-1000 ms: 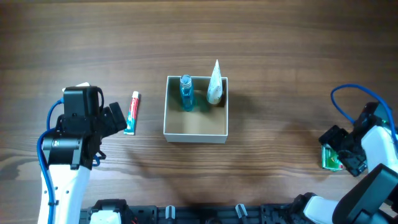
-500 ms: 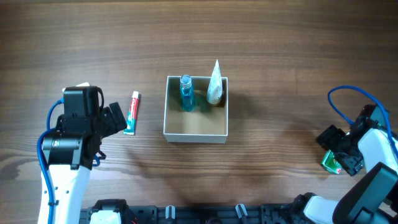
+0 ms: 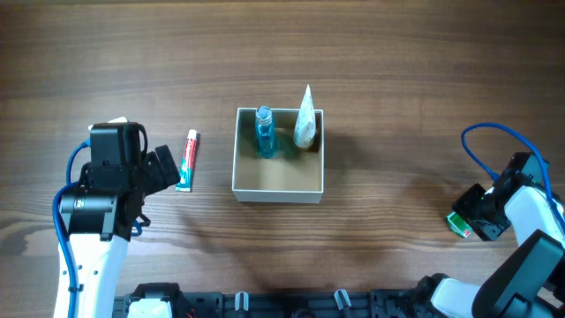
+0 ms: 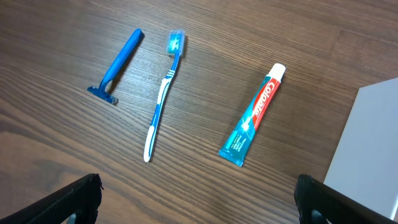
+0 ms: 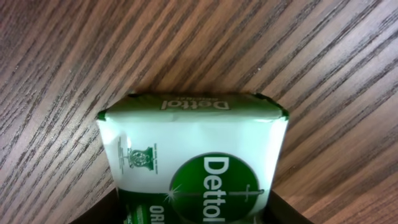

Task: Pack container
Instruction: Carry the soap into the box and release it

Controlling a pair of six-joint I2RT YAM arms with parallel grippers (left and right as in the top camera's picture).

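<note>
Your right gripper (image 3: 473, 221) straddles the soap bar (image 5: 196, 165), presumably bound for the container (image 3: 277, 196); it is clamped. Left gripper (image 4: 200, 202) hovers, fingers apart.

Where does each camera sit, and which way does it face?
Overhead: above the table, facing down on the container, left arm and right arm.
Left wrist: on the left arm, looking down at the razor, toothbrush and toothpaste; the open left end effector shows at bottom corners.
Right wrist: close above the Dettol soap bar held in the right end effector.
Shared: overhead and left wrist both show the toothpaste.
</note>
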